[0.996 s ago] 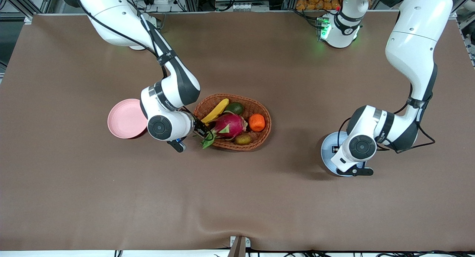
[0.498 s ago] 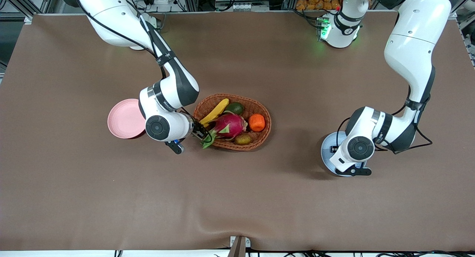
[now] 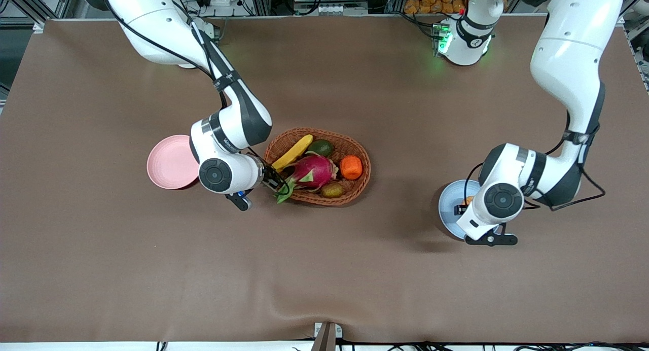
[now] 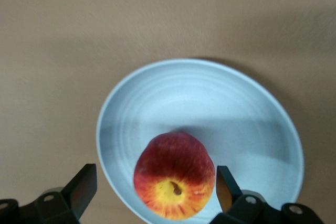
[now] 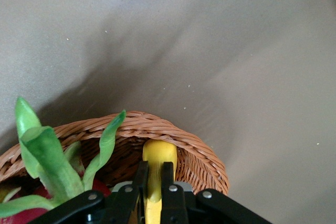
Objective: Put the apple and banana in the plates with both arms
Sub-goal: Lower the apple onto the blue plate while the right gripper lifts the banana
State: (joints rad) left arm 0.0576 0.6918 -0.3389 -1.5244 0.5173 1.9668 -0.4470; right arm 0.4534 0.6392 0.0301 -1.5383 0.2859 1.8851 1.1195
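The long curved yellow banana [image 5: 156, 174] is pinched near one end by the right gripper [image 5: 155, 190], whose arm is bent down over the oval woven wicker basket [image 3: 355, 188]; the banana lies in the basket beside a magenta dragon fruit [image 3: 314, 171]. The round pale pink plate [image 3: 170, 163] is seen just beside that arm's wrist. The small red-and-yellow apple [image 4: 173, 182] rests in the round light blue plate [image 4: 252, 119], with the left gripper [image 4: 152, 187] spread wide on either side of it.
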